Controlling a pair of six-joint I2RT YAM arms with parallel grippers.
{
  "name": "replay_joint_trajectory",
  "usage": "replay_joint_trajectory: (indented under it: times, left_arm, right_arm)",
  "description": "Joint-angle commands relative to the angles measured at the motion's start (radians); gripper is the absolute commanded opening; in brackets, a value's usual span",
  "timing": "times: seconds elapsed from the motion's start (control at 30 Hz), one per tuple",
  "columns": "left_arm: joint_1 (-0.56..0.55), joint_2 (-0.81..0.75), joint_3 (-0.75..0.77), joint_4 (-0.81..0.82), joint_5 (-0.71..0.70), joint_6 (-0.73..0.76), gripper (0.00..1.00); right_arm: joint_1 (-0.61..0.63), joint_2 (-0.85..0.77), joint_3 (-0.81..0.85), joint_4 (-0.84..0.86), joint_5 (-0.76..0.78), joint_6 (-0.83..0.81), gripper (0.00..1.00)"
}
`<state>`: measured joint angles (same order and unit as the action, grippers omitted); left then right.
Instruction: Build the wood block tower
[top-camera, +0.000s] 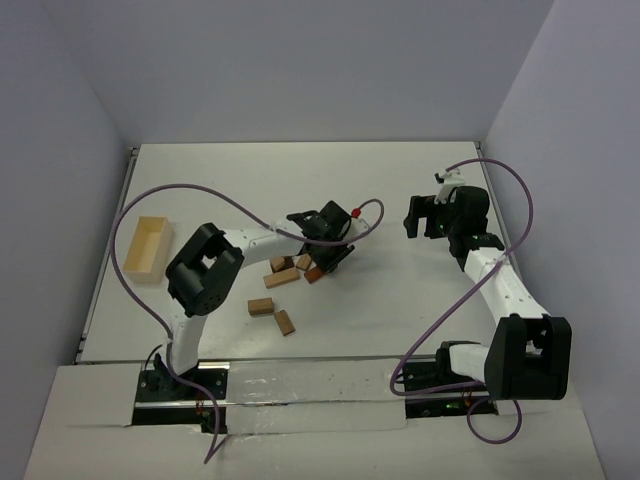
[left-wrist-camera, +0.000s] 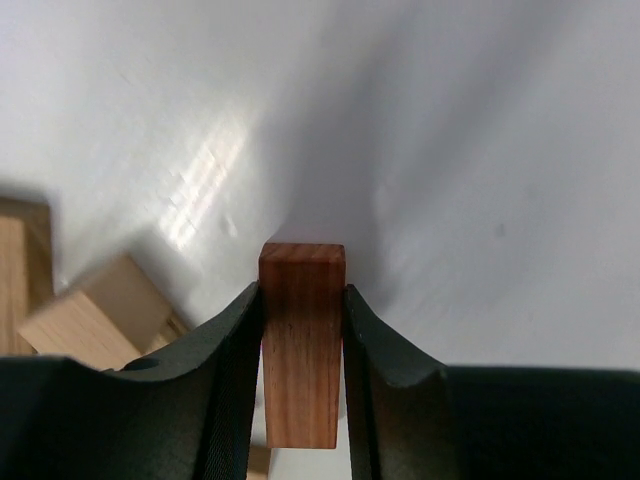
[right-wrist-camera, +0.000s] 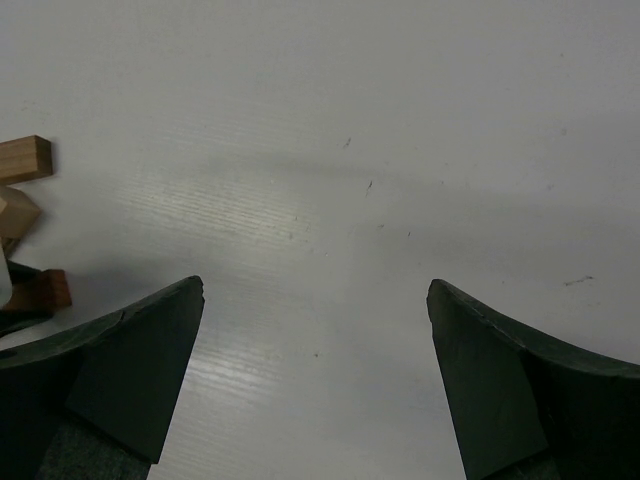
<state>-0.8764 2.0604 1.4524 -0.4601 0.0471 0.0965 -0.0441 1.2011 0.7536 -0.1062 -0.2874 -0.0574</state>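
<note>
My left gripper (top-camera: 322, 264) is shut on a reddish-brown wood block (left-wrist-camera: 302, 340), held lengthwise between both fingers (left-wrist-camera: 225, 380) low over the table; the block also shows in the top view (top-camera: 315, 272). Loose blocks lie just left of it: tan ones (top-camera: 281, 277) (top-camera: 303, 262) and one (left-wrist-camera: 95, 315) close by in the left wrist view. Two more (top-camera: 261, 306) (top-camera: 285, 322) lie nearer the arm bases. I see no stacked tower. My right gripper (top-camera: 420, 215) is open and empty over bare table (right-wrist-camera: 315, 300), with blocks (right-wrist-camera: 22, 160) at its far left.
A larger pale wooden box (top-camera: 147, 248) stands at the left side of the table. A purple cable (top-camera: 230, 205) loops over the left arm. White walls close in the table at the back and on both sides.
</note>
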Motion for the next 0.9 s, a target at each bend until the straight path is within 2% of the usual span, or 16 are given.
replay_joint_trajectory:
  times: [0.0, 0.23, 0.5, 0.7, 0.87]
  left_arm:
    - [0.011, 0.088, 0.117, -0.017, -0.095, -0.178, 0.0]
    - [0.135, 0.172, 0.211, -0.072, -0.238, -0.373, 0.0]
    - [0.283, 0.176, 0.139, -0.086, -0.317, -0.471, 0.0]
    - [0.313, 0.131, 0.073, -0.079, -0.289, -0.524, 0.0]
    - [0.283, 0.09, 0.092, -0.095, -0.265, -0.592, 0.0]
  right_arm:
    - [-0.008, -0.002, 0.05, 0.002, 0.008, -0.004, 1.0]
    - [-0.008, 0.003, 0.055, -0.003, 0.001, -0.005, 1.0]
    - [-0.008, 0.008, 0.058, -0.007, -0.004, -0.002, 1.0]
    - [-0.009, 0.01, 0.059, -0.006, -0.008, 0.001, 1.0]
    - [-0.01, 0.012, 0.061, -0.007, -0.006, 0.004, 1.0]
